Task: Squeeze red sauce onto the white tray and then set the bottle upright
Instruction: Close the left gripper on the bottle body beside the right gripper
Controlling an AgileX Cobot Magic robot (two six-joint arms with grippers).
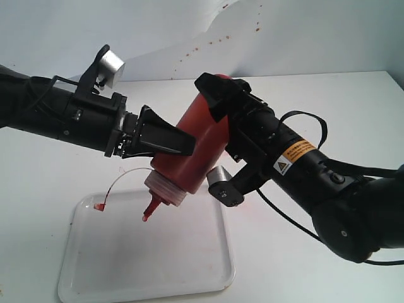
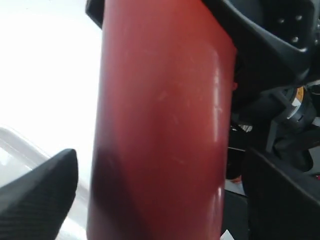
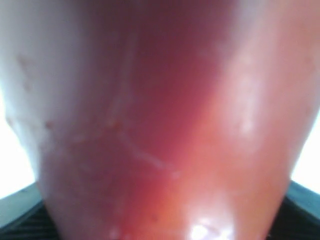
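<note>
The bottle hangs tilted over the white tray, its whitish cap and red-stained nozzle pointing down just above the tray. The tethered tip cap dangles at the tray's far left corner. My right gripper is shut on the bottle's upper, base end; the bottle fills its wrist view. My left gripper straddles the lower body, open, with a gap showing between its fingers and the bottle. No blob of red sauce shows on the tray.
The tray lies near the front left of a white table. A white backdrop with small red specks stands behind. The right arm's black cable loops above its wrist.
</note>
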